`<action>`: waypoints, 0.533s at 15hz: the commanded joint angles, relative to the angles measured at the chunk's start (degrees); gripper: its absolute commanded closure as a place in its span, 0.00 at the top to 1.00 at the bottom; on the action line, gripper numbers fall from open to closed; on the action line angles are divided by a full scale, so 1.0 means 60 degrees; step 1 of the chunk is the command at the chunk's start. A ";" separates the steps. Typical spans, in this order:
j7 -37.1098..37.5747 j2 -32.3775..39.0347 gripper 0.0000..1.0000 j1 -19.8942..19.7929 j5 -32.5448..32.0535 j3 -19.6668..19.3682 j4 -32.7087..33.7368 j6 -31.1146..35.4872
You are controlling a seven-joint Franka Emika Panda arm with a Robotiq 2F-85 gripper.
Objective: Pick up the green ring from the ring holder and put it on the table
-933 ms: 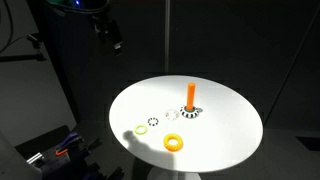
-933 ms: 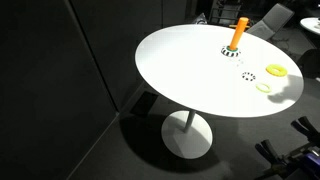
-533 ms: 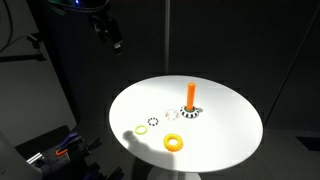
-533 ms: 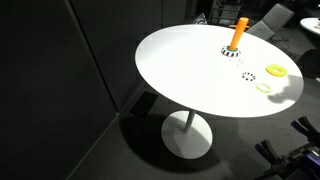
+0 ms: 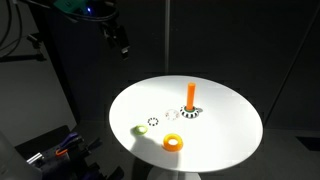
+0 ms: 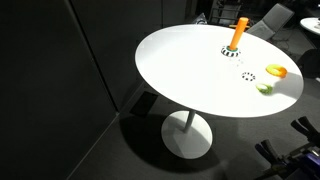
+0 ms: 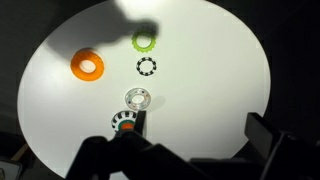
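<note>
Perhaps a lab: black backdrop [image 6: 60, 60], stand pole [image 5: 167, 35].

Dark surroundings, brightly lit table [image 5: 228, 125], soft shadow over its lower left, blue glow [image 5: 88, 10] upper left, low resolution, blurred wrist-view foreground.

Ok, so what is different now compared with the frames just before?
The end effector has shifted slightly right and down in an exterior view, toward the table, and holds nothing. The green ring and the orange-yellow ring now look darker, as if shaded. Nothing else moved: both rings and the small black-and-white ring lie where they were, and the ring holder has another black-and-white ring at its base.
</note>
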 commanded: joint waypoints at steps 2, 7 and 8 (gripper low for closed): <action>0.0653 0.1396 1.00 -0.0243 0.0089 0.0390 0.0871 0.0511; 0.1407 0.3077 1.00 -0.0365 -0.0068 0.0721 0.1629 0.1300; 0.1520 0.3402 1.00 -0.0386 -0.0095 0.0772 0.1783 0.1428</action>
